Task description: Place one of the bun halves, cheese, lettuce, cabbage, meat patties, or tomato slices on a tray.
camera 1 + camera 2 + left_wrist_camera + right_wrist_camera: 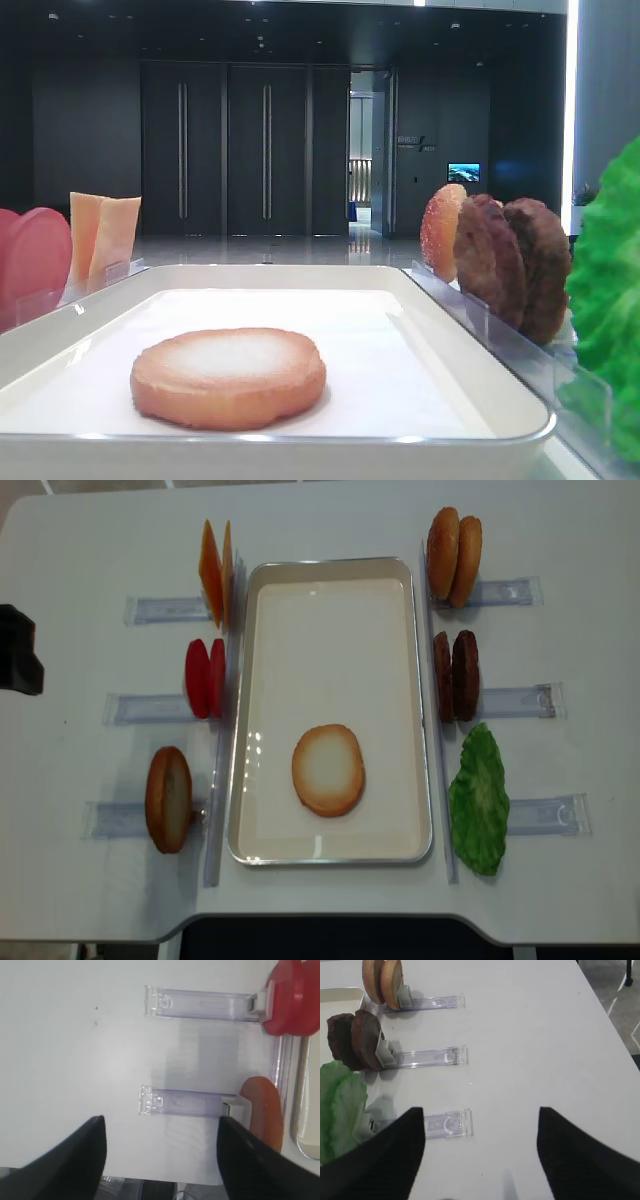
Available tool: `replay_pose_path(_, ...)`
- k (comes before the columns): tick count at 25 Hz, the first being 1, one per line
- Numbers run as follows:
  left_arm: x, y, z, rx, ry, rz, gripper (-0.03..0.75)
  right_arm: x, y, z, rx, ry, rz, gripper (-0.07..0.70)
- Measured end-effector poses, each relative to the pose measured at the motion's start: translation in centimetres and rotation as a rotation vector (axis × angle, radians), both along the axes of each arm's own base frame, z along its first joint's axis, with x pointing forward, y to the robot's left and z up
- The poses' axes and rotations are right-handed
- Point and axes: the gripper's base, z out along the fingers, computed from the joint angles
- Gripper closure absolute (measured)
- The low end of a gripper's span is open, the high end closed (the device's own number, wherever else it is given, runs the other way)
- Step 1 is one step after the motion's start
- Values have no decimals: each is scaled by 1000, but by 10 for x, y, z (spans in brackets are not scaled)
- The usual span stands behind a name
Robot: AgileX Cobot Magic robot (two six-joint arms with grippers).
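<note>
A bun half lies flat, pale face up, in the lower middle of the white tray, which fills the centre of the overhead view. Left of the tray, top to bottom, stand the cheese slices, the tomato slices and another bun half, each upright in a clear holder. Right of the tray stand two speckled bun pieces, then the meat patties, then the lettuce at lower right.

The left gripper hangs over bare table in its wrist view, its jaws wide apart with nothing between them. The right gripper is likewise spread and empty, low in its wrist view, with the lettuce at the left edge.
</note>
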Motion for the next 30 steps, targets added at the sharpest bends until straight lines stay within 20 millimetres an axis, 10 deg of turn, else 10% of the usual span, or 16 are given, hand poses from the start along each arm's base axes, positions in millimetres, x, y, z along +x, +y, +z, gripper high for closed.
replay_pose_path(15,-101,-11,32,-4,-301,-4,190,0,0,0,0,0,0,174)
replay_pose_path(30,-193,-23,-24,-13,-586,-123,190,0,0,0,0,0,0,174)
